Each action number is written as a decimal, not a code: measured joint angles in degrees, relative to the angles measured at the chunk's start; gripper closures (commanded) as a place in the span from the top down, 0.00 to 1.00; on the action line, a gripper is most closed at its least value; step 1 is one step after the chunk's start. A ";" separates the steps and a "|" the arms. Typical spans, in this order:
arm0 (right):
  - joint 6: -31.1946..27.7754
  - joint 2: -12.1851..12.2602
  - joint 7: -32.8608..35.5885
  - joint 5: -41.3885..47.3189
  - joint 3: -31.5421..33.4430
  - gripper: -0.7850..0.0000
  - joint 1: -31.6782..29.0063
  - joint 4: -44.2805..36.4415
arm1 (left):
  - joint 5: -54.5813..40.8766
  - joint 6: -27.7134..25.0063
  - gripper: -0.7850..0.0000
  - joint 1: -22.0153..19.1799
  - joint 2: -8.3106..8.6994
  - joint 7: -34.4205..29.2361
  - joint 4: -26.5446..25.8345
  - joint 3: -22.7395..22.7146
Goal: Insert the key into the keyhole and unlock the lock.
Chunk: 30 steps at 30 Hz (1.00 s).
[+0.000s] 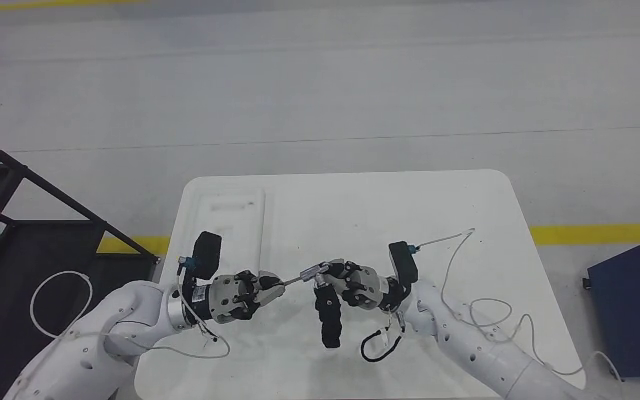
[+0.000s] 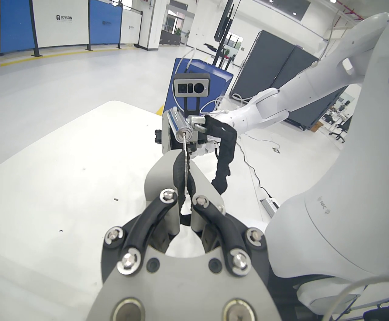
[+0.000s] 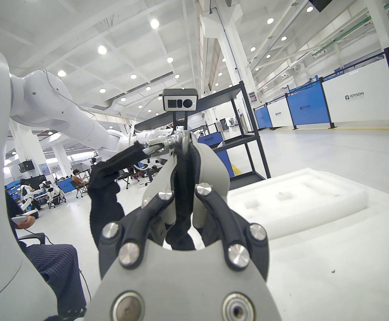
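Jaws of left gripper (image 2: 182,165) clenched on flat silver key (image 2: 184,147); key's long axis runs gripper to gripper above white table (image 1: 450,220), tip at keyhole of shiny silver cylinder lock (image 2: 180,124); right gripper (image 3: 184,143) grasps lock, roughly coaxial; black fabric strap (image 2: 225,152) dangles from it.

We see a white table (image 1: 450,210) with rounded corners standing on a pale grey floor. A white foam tray (image 1: 235,215) with shallow recesses lies at its far left corner. A black shelf rack (image 1: 45,235) stands off the table's left side and a blue cabinet (image 1: 613,305) off its right. A yellow floor line (image 1: 590,234) shows on either side of the table. Farther off we see blue and white partition panels (image 2: 60,24) and tall dark cabinets (image 2: 273,79). A small dark speck (image 2: 115,199) lies on the tabletop.
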 measured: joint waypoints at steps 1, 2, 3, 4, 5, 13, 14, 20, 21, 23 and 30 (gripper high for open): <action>0.87 0.08 1.30 0.11 0.48 0.00 -0.45 -0.73 | -0.08 0.47 0.00 0.55 0.01 -0.30 -0.73 -0.51; 1.34 0.18 2.28 0.14 0.92 0.00 -0.79 -1.23 | -0.19 0.69 0.00 0.94 0.01 -0.36 -1.24 -0.91; 1.65 0.31 3.19 0.15 1.39 0.00 -1.16 -1.67 | -0.32 0.82 0.00 1.32 0.00 -0.31 -1.69 -1.36; 1.98 0.52 4.35 0.12 2.05 0.00 -1.68 -2.23 | -0.44 0.99 0.00 1.82 -0.02 -0.07 -2.15 -2.01; 2.25 0.69 5.20 0.04 2.57 0.00 -2.11 -2.64 | -0.51 1.22 0.00 2.18 -0.03 0.14 -2.35 -2.53; 6.16 2.54 11.31 -0.03 8.38 0.00 -7.02 -7.67 | 0.45 2.26 0.00 5.64 -0.19 -0.27 -4.58 -6.43; 6.35 2.74 11.86 -0.09 9.02 0.00 -7.57 -8.53 | 0.72 2.24 0.00 6.01 -0.20 -0.63 -4.80 -6.73; 5.63 3.83 15.05 -0.78 12.66 0.00 -10.51 -13.94 | 1.54 2.09 0.00 7.54 -0.50 -1.91 -5.41 -8.17; 5.38 3.93 15.45 -0.84 13.04 0.00 -10.82 -14.44 | 1.48 2.09 0.00 7.60 -0.57 -1.92 -5.36 -8.32; 4.93 4.10 16.38 -0.85 13.80 0.00 -11.41 -15.02 | 1.09 1.97 0.00 7.65 -0.77 -1.56 -5.22 -8.68; 2.96 4.16 17.96 -0.36 15.25 0.00 -12.16 -14.79 | 0.50 0.10 0.00 8.35 -1.36 0.38 -4.01 -10.65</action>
